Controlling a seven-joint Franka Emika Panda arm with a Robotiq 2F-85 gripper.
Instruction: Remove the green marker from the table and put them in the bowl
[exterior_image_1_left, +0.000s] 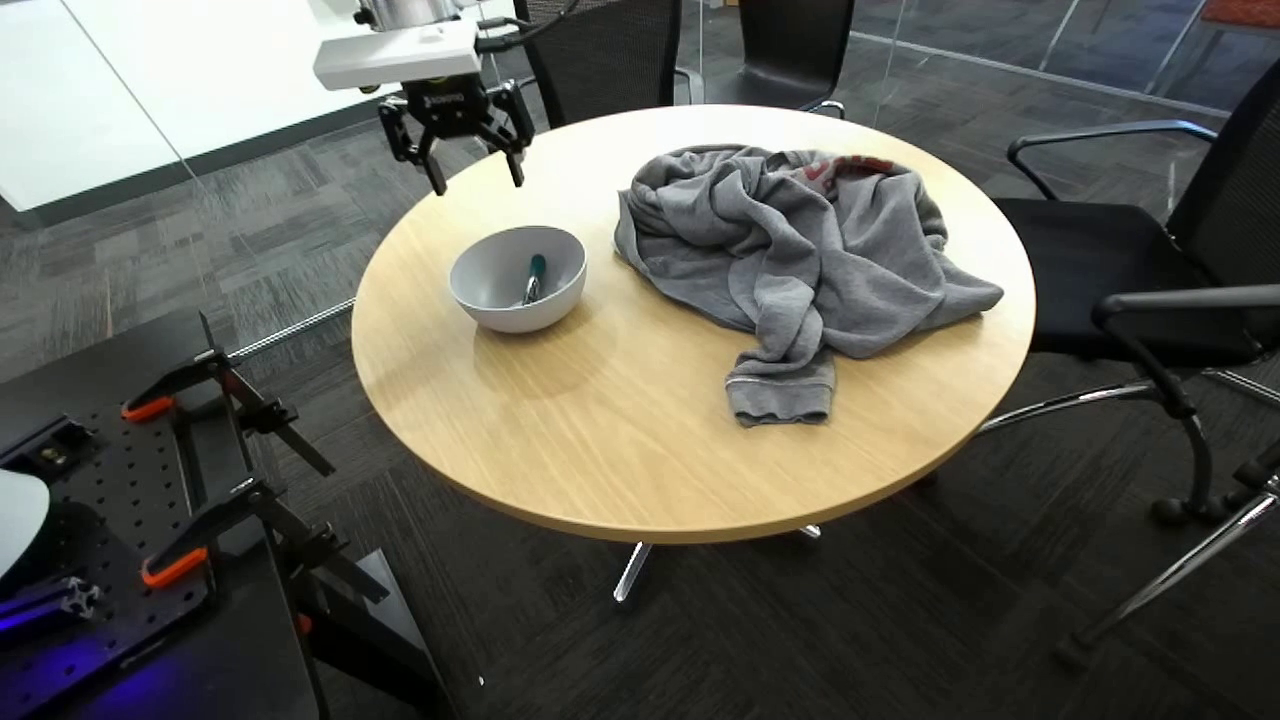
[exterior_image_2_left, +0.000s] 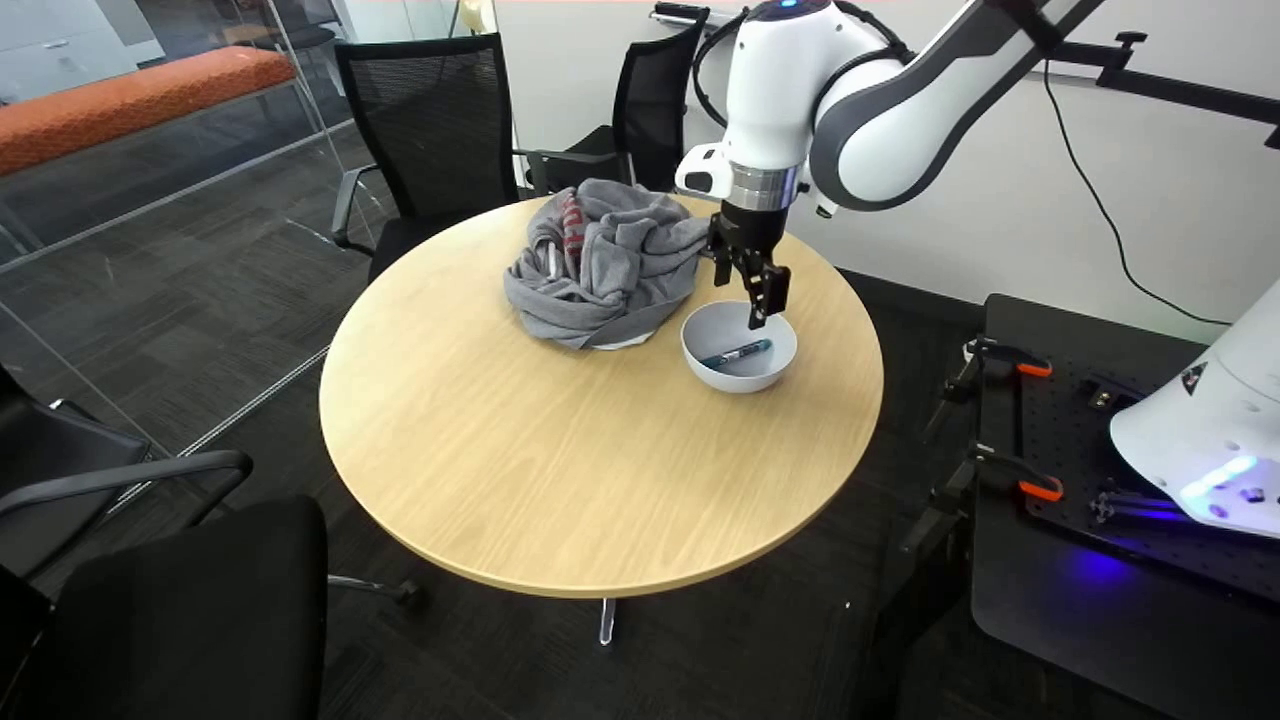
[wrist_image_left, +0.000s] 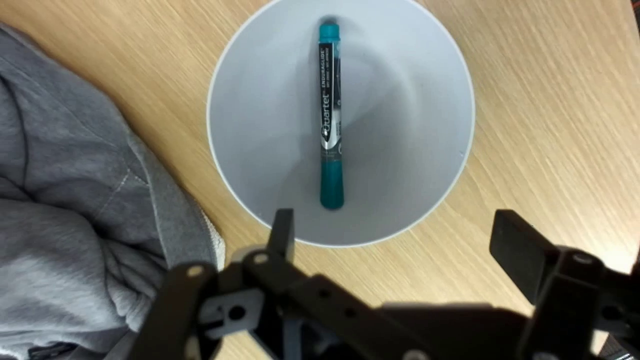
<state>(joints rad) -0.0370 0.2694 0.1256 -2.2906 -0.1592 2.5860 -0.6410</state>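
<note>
The green marker (wrist_image_left: 331, 110) lies inside the light grey bowl (wrist_image_left: 260, 115), its whole length showing in the wrist view. It also shows in both exterior views, as the marker (exterior_image_1_left: 536, 272) in the bowl (exterior_image_1_left: 478, 275) and the marker (exterior_image_2_left: 737, 353) in the bowl (exterior_image_2_left: 740, 382). The bowl stands upright on the round wooden table (exterior_image_1_left: 620, 430). My gripper (wrist_image_left: 395, 215) is open, with a wide gap between the fingers and nothing in it. In both exterior views the gripper (exterior_image_1_left: 478, 183) (exterior_image_2_left: 742, 298) hangs above the table, higher than the bowl and apart from it.
A crumpled grey sweatshirt (exterior_image_1_left: 780, 250) lies on the table beside the bowl, and it also shows in the wrist view (wrist_image_left: 65, 200). Black chairs (exterior_image_1_left: 1110, 270) (exterior_image_2_left: 430, 130) stand around the table. A black bench with orange-tipped clamps (exterior_image_2_left: 1040, 490) stands beside the table.
</note>
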